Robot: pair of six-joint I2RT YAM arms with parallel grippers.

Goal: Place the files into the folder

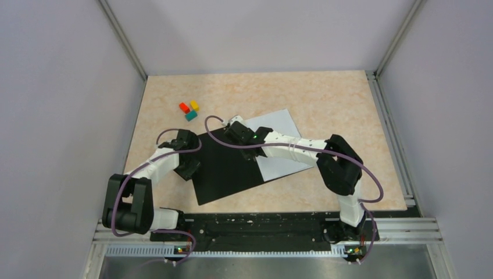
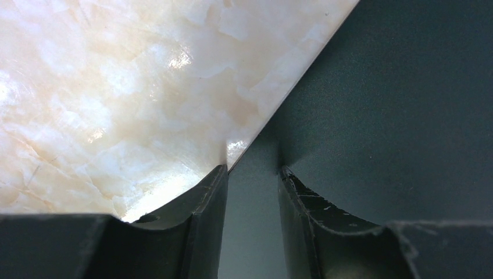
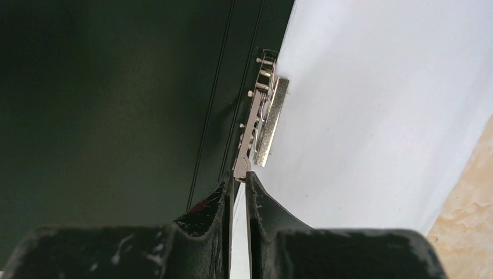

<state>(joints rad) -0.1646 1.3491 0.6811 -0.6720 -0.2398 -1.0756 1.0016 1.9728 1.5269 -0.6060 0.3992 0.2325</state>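
The folder (image 1: 224, 168) lies open on the table, its black inside facing up. White files (image 1: 285, 125) cover its right half and reach past its far edge. My right gripper (image 1: 254, 152) is at the spine. In the right wrist view it (image 3: 239, 177) is shut on the tip of the metal clip (image 3: 261, 116), between the black flap (image 3: 104, 116) and the white files (image 3: 378, 116). My left gripper (image 1: 189, 168) is at the folder's left edge. It (image 2: 253, 170) stands open astride that edge, one finger over the table, the other over the black folder (image 2: 395, 104).
Three small blocks, red (image 1: 184, 107), yellow (image 1: 195, 105) and teal (image 1: 190, 115), sit on the marbled table (image 1: 325, 99) behind the folder's left corner. Grey walls close in the table on the left, the right and at the back.
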